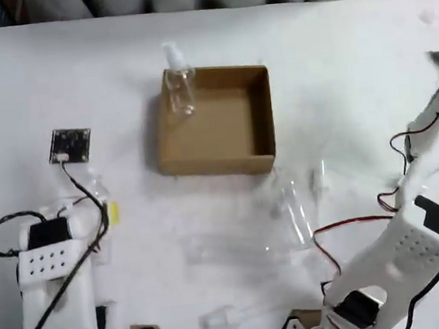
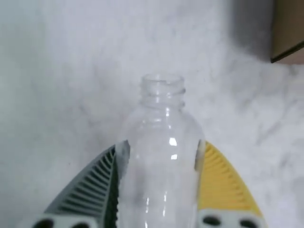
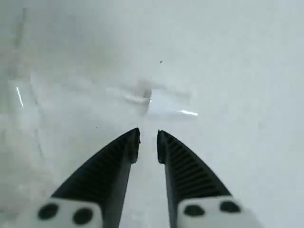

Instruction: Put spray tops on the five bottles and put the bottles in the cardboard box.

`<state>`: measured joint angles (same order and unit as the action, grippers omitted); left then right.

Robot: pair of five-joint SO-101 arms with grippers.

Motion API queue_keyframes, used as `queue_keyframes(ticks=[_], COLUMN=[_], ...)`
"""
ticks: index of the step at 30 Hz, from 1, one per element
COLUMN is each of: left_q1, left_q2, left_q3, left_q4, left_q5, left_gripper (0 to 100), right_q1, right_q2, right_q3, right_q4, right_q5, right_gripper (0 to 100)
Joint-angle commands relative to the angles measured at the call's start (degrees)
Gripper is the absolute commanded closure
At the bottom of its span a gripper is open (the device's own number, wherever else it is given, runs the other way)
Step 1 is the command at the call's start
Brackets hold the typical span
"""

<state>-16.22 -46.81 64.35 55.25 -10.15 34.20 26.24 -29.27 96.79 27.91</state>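
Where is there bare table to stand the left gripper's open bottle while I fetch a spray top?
Free: the table right of the box, and the far strip behind it. Also left of the box, between it and the black board. Crowded: in front of the box, where clear bottles and a spray top lie.

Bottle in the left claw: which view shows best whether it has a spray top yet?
The left wrist view: the bottle sits between the left claw fingers, its threaded neck bare. The high view gives a faint clear outline by the yellow finger. The right wrist view faces other clear items on the table.
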Motion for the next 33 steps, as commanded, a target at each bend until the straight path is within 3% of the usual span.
queue_keyframes(ticks=[1, 4, 8, 11, 22, 29, 33], left_q1=[0.6, 0.7, 0.7, 0.7, 0.6, 0.6, 0.7], left_q2=[-2.2, -2.2, -2.2, -2.2, -2.2, -2.6, -2.6], left_q3=[-0.5, -0.5, -0.4, -0.4, 2.5, 2.5, 2.5], left_q4=[-1.3, -1.3, -1.3, -1.3, -5.6, -5.7, -5.7], left_q5=[0.4, 0.3, 0.3, 0.2, 0.2, 0.2, 0.2], left_gripper=[98, 98, 98, 98, 98, 98, 98], right_q1=[3.1, 5.6, 9.3, 10.1, 4.4, 1.0, 0.6], right_q2=[-3.8, -4.2, -4.4, -4.4, -3.9, -3.8, -3.7], right_q3=[-3.5, -3.4, -0.6, 3.0, 3.2, 2.0, 2.1], right_q4=[2.0, 2.1, 2.1, 2.0, 1.7, 1.7, 1.7], right_q5=[-17.7, -28.9, -49.3, -59.2, -61.5, -72.6, -76.5], right_gripper=[97.6, 98.3, 98.3, 98.4, 97.9, 77.7, 75.8])
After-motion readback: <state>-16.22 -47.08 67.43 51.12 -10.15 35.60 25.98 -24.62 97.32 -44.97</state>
